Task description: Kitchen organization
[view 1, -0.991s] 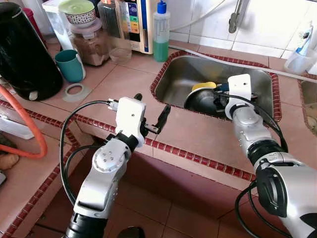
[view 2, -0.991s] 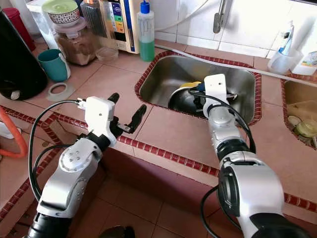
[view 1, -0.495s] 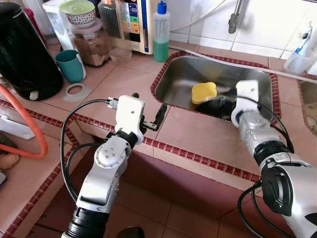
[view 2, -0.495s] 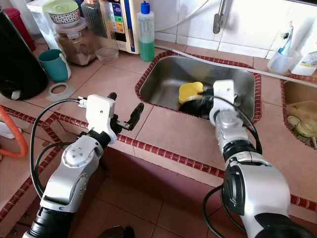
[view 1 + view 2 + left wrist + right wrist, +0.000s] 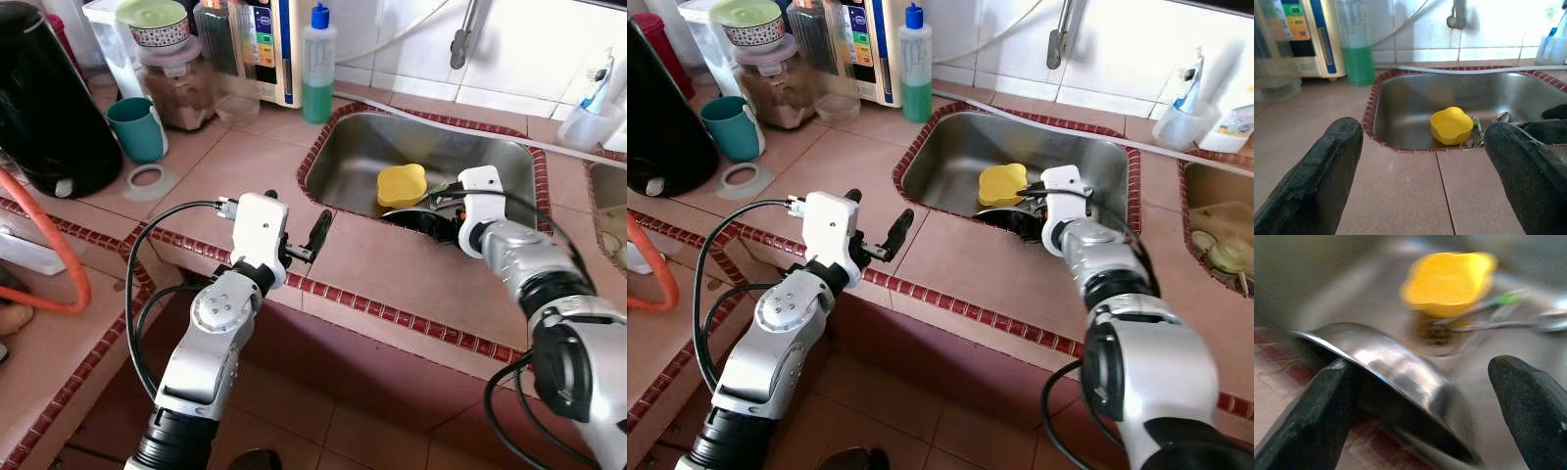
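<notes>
while the left gripper (image 5: 297,223) hangs wide open over the counter's (image 5: 392,264) front edge, the right gripper (image 5: 1031,204) is open around a dark pan (image 5: 428,217) at the sink's (image 5: 362,147) front rim, beside a yellow bowl (image 5: 402,184).

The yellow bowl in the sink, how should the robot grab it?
Pinch the yellow bowl by its wavy rim, coming down from above. It sits upright and open in the sink, so one finger could probably slip inside. The side away from the cutlery looks freest.
</notes>
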Available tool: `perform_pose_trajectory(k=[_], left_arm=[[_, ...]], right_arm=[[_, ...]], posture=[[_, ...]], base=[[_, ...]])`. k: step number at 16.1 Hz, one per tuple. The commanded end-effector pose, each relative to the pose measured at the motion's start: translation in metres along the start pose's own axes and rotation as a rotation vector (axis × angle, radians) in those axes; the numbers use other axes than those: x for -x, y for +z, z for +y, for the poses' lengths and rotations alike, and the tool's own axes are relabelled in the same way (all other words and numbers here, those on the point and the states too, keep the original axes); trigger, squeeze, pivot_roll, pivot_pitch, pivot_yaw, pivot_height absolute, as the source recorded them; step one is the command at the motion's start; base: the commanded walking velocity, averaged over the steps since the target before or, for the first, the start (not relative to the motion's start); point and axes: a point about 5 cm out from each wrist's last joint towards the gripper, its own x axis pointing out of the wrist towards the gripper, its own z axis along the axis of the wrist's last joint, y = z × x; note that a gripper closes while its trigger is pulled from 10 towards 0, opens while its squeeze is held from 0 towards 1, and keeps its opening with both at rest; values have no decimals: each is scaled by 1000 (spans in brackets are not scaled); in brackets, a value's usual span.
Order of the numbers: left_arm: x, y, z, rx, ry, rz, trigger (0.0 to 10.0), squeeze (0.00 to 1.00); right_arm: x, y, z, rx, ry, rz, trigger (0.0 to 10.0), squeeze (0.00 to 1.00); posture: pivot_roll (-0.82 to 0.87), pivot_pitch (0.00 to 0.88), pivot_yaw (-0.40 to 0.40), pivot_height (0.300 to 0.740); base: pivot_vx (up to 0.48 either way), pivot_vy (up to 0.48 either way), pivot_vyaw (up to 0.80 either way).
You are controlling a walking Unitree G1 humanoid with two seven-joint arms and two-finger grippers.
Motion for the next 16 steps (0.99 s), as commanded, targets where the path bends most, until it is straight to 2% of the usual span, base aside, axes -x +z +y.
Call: perform_pose_trajectory(k=[1, 3, 4, 6, 7, 8, 9, 10, 11, 12, 13, 15, 16], left_arm=[[-2, 3, -1, -6, -15, -14, 10000, 0], [-4, 4, -2, -6, -18, -22, 10000, 0], [-5, 4, -3, -5, -19, -23, 10000, 0], [-5, 4, -4, -5, -24, -24, 10000, 0], [-6, 4, -4, -6, -25, -25, 10000, 0], [-6, 3, -4, -4, -23, -26, 10000, 0], [-6, 3, -4, -4, -22, -26, 10000, 0], [-5, 2, -4, 0, -20, -25, 10000, 0], [-6, 2, -4, 0, -21, -25, 10000, 0], [-6, 2, -5, 1, -22, -25, 10000, 0], [-6, 2, -5, 1, -24, -25, 10000, 0], [-6, 2, -5, 2, -25, -25, 10000, 0], [-7, 2, -5, 2, -24, -26, 10000, 0]], right_arm=[[-5, -6, 20, -79, 160, 16, 10000, 0], [-2, 13, 20, -200, 252, -137, 10000, 0], [0, 16, 20, -237, 283, -170, 10000, 0], [0, 11, 17, -166, 252, -148, 10000, 0], [0, 11, 17, -190, 270, -145, 10000, 0], [1, 13, 12, -170, 210, -153, 10000, 0], [1, 12, 10, -192, 193, -155, 10000, 0], [1, 8, 10, -121, 191, -124, 10000, 0], [2, 4, -3, -40, 16, -82, 10000, 0], [2, 4, 2, -8, 92, -86, 10000, 0], [1, 5, 7, -32, 160, -95, 10000, 0], [1, 5, 6, -44, 126, -92, 10000, 0], [1, 5, 8, -30, 158, -93, 10000, 0]], posture=[[125, 82, -5, 740], [119, 81, -4, 740], [118, 81, -3, 740], [116, 80, -3, 740], [115, 80, -4, 740], [114, 79, -4, 740], [114, 79, -4, 740], [112, 79, -4, 740], [111, 78, -3, 740], [109, 78, -3, 740], [109, 78, -3, 740], [106, 78, -4, 740], [106, 78, -5, 740]], base=[[0, 0, 0], [0, 0, 0], [0, 0, 0], [0, 0, 0], [0, 0, 0], [0, 0, 0], [0, 0, 0], [0, 0, 0], [0, 0, 0], [0, 0, 0], [0, 0, 0], [0, 0, 0], [0, 0, 0]])
